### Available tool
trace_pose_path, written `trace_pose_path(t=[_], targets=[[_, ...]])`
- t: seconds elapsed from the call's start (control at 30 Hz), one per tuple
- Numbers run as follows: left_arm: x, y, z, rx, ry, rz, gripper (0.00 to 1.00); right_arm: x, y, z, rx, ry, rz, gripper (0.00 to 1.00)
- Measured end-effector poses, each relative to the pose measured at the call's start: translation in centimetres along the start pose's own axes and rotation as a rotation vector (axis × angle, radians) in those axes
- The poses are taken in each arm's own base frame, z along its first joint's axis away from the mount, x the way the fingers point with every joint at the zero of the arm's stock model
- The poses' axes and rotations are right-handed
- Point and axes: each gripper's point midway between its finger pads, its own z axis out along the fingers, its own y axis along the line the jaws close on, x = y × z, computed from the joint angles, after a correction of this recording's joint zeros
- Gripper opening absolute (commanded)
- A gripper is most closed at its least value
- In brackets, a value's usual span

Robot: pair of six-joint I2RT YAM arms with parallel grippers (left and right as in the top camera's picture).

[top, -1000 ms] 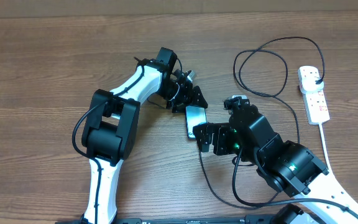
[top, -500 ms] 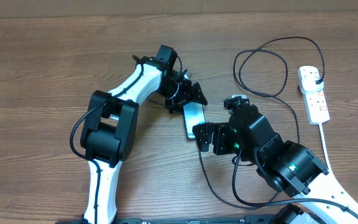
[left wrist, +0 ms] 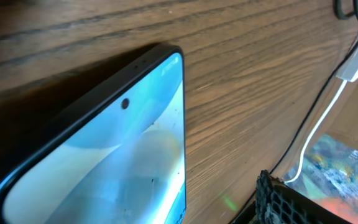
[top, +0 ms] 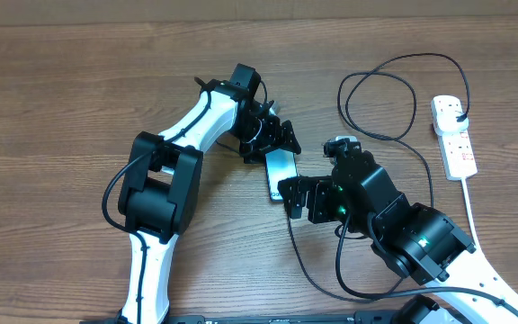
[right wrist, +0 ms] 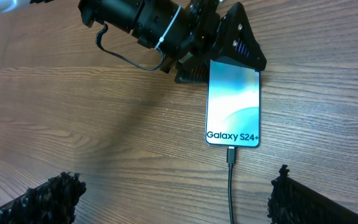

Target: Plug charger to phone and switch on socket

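You're looking at a robotics lab bench, not a home: a bare wood-grain table [top: 52, 90] carries two white-and-black machines, the left arm [top: 156, 189] and the right arm [top: 421, 238] (a camera rides on each wrist), with a white power strip [top: 455, 135] lying loose on top.

Charger [top: 340, 94] coil between phone [top: 281, 171] and socket [top: 454, 137]

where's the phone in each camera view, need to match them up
Overhead: the phone lies near the picture's centre, just below the left gripper.
Left wrist: it fills the lower left, screen up.
Right wrist: right of centre in the upper half, lettering toward the camera.
Shared landmark: the left gripper at the phone's far end, also in the right wrist view; the left wrist camera looks out from it.
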Motion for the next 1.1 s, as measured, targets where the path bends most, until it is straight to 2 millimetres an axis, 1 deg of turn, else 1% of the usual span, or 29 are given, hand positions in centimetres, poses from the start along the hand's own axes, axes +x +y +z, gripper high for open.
trace_pose_path(t=[0.23,0.37,0.7,0.87,0.97,1.0,1.1], targets=[[0.0,0.1,-0.1,-0.010,-0.004,0.009,0.89,0.0,0.0,0.0,-0.001,-0.001,0.000,1.00],[0.2,0.2,-0.2,-0.023,-0.001,0.038,0.88,0.0,0.0,0.0,-0.001,-0.001,0.000,1.00],[0.0,1.1,-0.6,-0.095,-0.021,-0.013,0.89,0.0,0.0,0.0,-0.001,-0.001,0.000,1.00],[-0.1,2.1,-1.2,-0.161,-0.048,-0.050,0.92,0.0,0.0,0.0,-0.001,-0.001,0.000,1.00],[-0.2,2.2,-1.3,-0.177,-0.058,-0.047,0.93,0.0,0.0,0.0,-0.001,-0.001,0.000,1.00],[-0.3,2.4,-1.4,-0.188,-0.065,-0.044,1.00,0.0,0.0,0.0,-0.001,-0.001,0.000,1.00],[-0.7,2.7,-1.8,-0.225,-0.086,-0.014,1.00,0.0,0.0,0.0,-0.001,-0.002,0.000,1.00]])
